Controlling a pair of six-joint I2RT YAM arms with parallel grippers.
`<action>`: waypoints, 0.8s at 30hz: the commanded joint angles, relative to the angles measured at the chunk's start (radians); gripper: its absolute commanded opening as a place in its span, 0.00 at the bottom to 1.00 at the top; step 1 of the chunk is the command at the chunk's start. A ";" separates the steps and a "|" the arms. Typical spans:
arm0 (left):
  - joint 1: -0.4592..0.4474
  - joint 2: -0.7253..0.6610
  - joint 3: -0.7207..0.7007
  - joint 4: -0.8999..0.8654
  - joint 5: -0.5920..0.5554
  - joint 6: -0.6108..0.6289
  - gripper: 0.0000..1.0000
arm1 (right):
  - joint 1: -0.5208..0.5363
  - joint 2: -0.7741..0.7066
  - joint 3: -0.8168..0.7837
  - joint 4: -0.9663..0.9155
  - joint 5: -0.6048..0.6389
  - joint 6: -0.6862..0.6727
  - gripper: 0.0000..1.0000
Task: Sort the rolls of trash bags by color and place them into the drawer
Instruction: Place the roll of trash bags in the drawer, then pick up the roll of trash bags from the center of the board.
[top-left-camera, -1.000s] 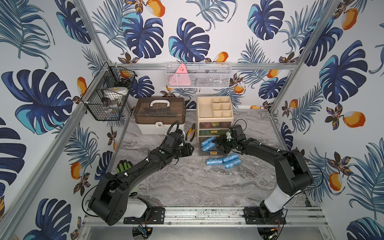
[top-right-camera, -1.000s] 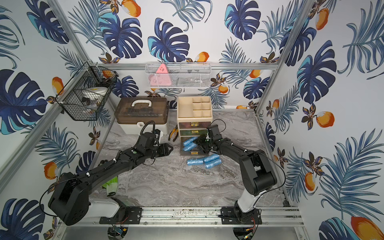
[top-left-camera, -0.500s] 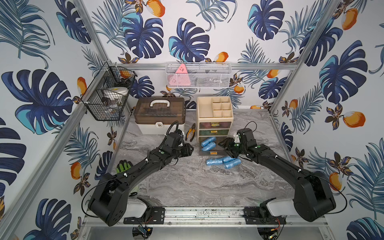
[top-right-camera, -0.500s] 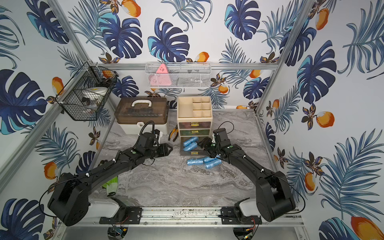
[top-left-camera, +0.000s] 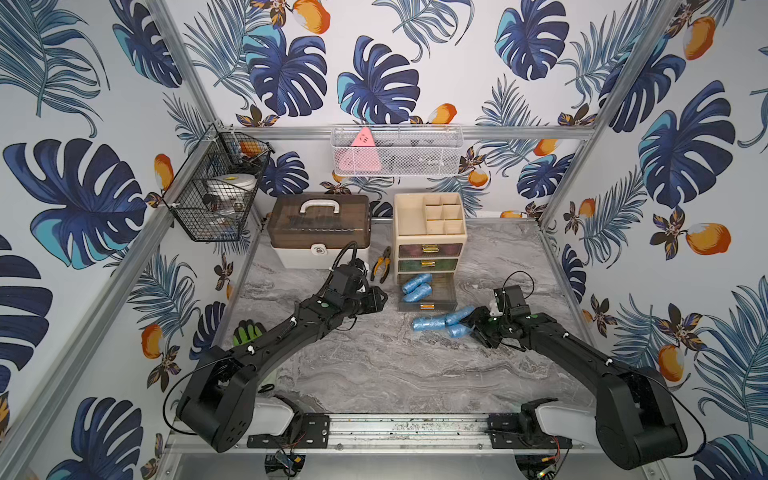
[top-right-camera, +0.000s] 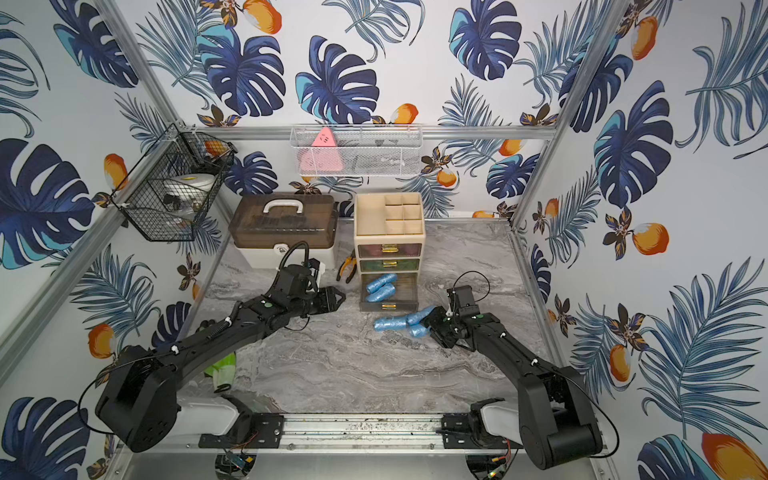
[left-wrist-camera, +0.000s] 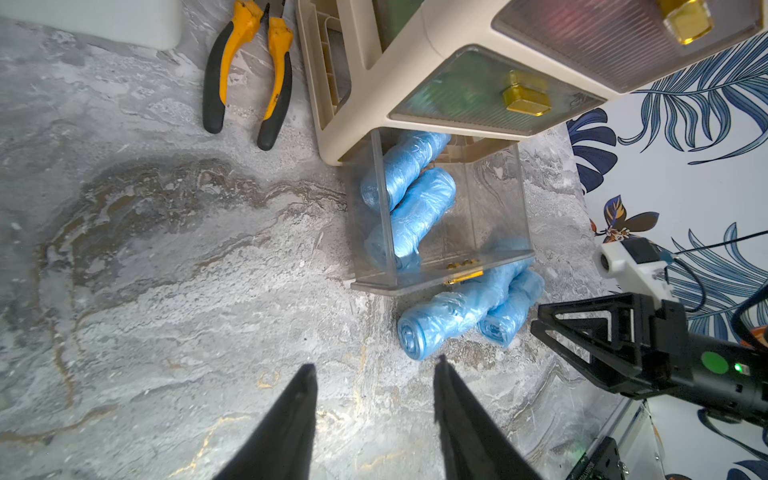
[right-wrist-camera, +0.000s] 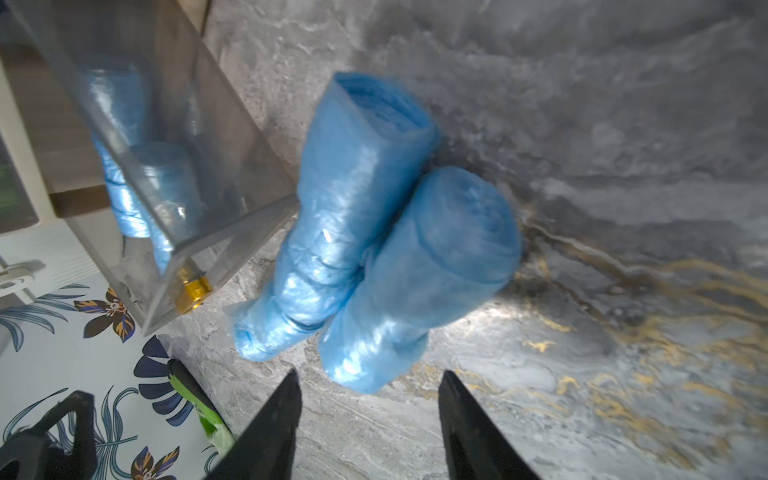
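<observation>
1. While poised just beside the 3 loose rolls (top-left-camera: 428, 323) on the surface (top-left-camera: 374, 365), jaws apart and empty, risk at right gripper (top-left-camera: 473, 327): shoving the touching pile rather than pinching 1 roll, thanks to slippery, crinkly film.
2. Could also catch 2 at once, since pressed side by side, then drop 1 short of the drawer (top-left-camera: 446, 293).
3. Clear front wall of that pulled-out bottom drawer close to the pile: easy to clip on the lift and knock askew.
4. At left gripper (left-wrist-camera: 375, 365): jaws apart too, nothing held, over bare surface near the drawer; possible crowding with the other arm.
5. Look: pale blue, glossy, wrinkled film wound into short cylinders, ends squashed unevenly; probably soft under a squeeze.
6. Whereabouts: 2 rolls inside (top-left-camera: 415, 286) the drawer, touching; 3 outside, just in front. No pink or green rolls seen loose; tints behind the 2 shut drawers (top-left-camera: 444, 264) above hint at those colours stowed.
</observation>
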 joint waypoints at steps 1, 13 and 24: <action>0.001 -0.005 -0.004 0.013 0.003 0.000 0.50 | -0.017 0.018 -0.010 0.032 -0.011 -0.015 0.56; 0.002 -0.004 -0.009 0.020 0.001 0.002 0.50 | -0.060 0.118 -0.036 0.145 0.000 0.023 0.59; 0.002 0.004 -0.021 0.036 0.005 -0.003 0.50 | -0.089 0.091 -0.048 0.166 -0.001 0.032 0.21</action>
